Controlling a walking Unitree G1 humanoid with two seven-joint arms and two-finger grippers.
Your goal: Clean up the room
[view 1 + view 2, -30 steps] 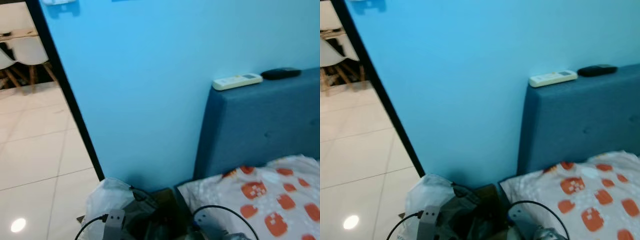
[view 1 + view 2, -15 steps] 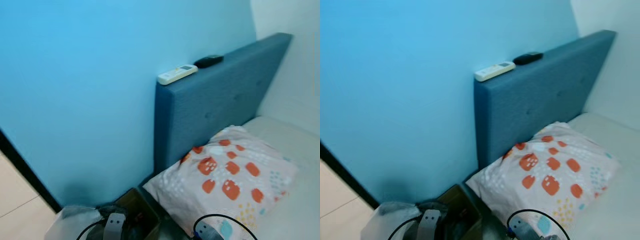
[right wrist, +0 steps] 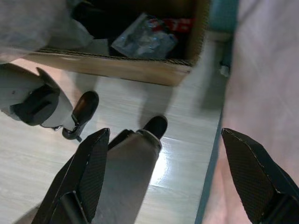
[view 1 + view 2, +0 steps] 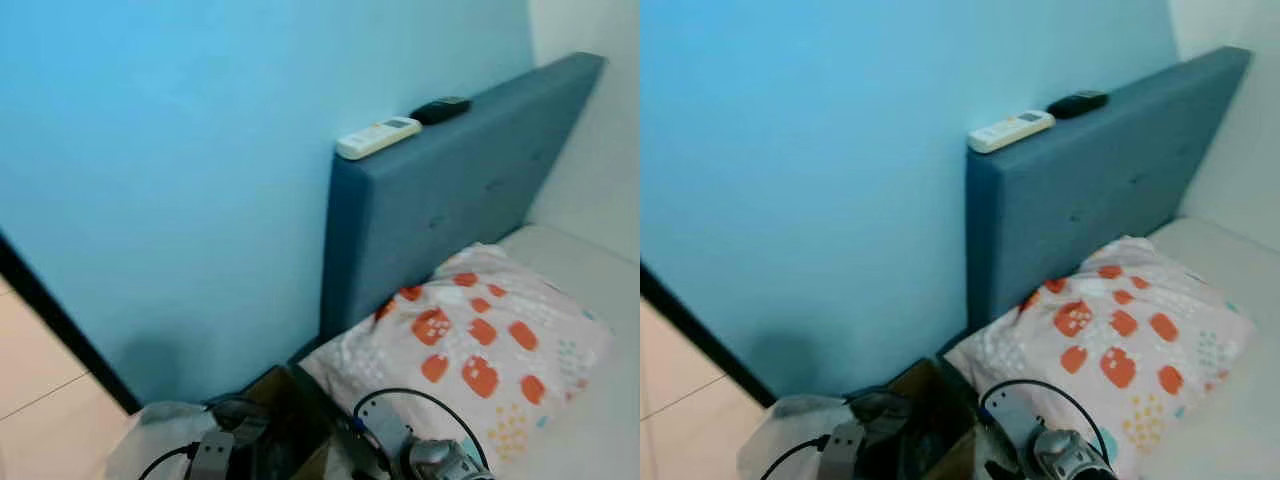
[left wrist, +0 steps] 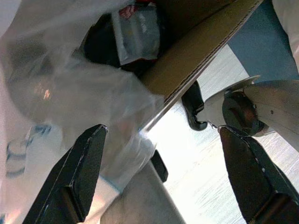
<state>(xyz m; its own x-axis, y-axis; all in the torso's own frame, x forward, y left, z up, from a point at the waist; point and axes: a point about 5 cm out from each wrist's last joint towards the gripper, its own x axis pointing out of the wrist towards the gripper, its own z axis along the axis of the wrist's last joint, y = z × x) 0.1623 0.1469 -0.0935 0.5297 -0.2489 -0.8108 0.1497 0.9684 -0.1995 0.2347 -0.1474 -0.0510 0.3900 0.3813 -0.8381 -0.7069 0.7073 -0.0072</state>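
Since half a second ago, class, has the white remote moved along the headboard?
No. The white remote lies at the headboard's left end beside the black remote, as before; the camera turned.

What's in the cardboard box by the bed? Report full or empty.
Not empty: the open cardboard box holds crumpled wrappers and dark items. How full, cannot tell.

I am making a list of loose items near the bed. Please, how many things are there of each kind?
Remote controls on the blue headboard top: 2, one white and one black
Pillows with orange print on the bed: 1
Brown cardboard boxes on the floor: 1
Clear plastic bags beside the box: 1
Total: 5
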